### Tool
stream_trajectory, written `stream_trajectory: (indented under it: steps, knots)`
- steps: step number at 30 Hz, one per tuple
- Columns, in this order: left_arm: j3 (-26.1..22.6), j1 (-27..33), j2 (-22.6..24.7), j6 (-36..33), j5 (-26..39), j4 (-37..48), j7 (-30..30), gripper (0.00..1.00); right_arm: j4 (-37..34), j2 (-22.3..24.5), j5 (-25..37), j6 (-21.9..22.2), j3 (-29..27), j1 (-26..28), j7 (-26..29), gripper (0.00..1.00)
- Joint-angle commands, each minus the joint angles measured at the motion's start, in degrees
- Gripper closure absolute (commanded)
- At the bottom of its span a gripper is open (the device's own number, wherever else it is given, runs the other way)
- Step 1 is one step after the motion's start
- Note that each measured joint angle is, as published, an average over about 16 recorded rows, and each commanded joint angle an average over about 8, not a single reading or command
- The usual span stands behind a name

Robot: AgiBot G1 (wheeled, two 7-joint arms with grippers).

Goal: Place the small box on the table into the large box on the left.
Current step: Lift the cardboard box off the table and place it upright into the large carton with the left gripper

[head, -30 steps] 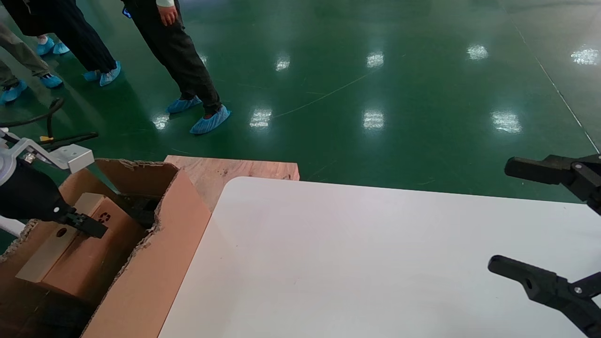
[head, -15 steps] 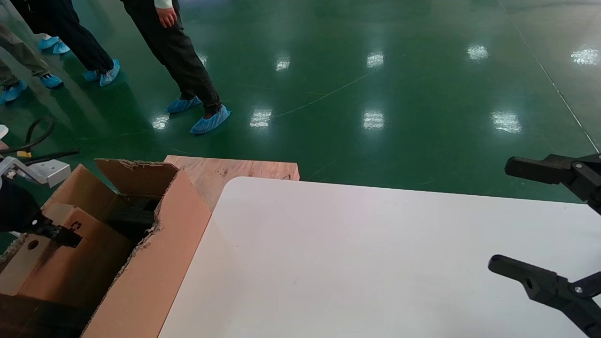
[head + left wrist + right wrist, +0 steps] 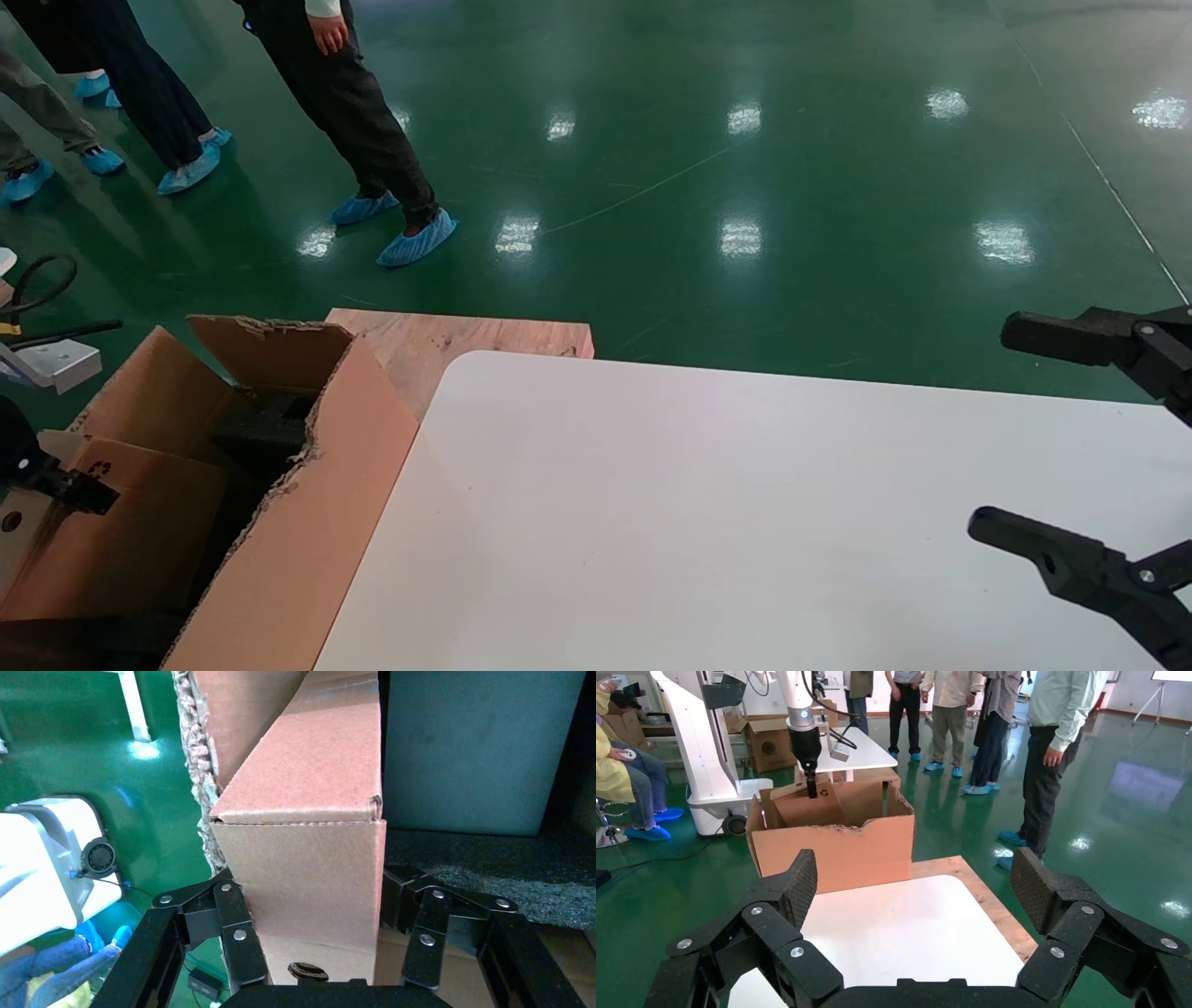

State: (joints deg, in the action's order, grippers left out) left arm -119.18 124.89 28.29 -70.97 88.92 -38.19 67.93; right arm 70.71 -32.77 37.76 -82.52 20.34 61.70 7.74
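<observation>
**Small box held inside the carton**

The left gripper [image 3: 313, 934] pinches the small box [image 3: 309, 832] between its fingers (one each side), inside the large box [image 3: 307, 522]. The right gripper [image 3: 1043, 438] hangs spread above the white worktop [image 3: 708, 522].

Glossy green floor [image 3: 745, 168], light reflections

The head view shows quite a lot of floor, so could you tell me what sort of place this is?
Probably a factory-style hall or robot test floor: a glossy green floor, onlookers wearing blue shoe covers, and another white robot stand beyond the large box.
</observation>
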Motion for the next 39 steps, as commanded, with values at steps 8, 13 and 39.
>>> stream_trajectory:
  steps: [8, 13, 39]
  knots:
    - [0.3, -1.0, 0.6, -0.4, -1.2, 4.1, -2.4, 1.0, 0.0, 0.0, 0.0, 0.0, 0.0, 0.0, 0.0, 0.0]
    - [0.2, -2.2, 1.0, -0.7, -1.9, 5.8, -2.7, 0.68, 0.0, 0.0, 0.0, 0.0, 0.0, 0.0, 0.0, 0.0]
    - [0.2, -2.9, 1.2, -1.4, -2.5, 6.9, -2.8, 0.0, 0.0, 0.0, 0.0, 0.0, 0.0, 0.0, 0.0, 0.0]
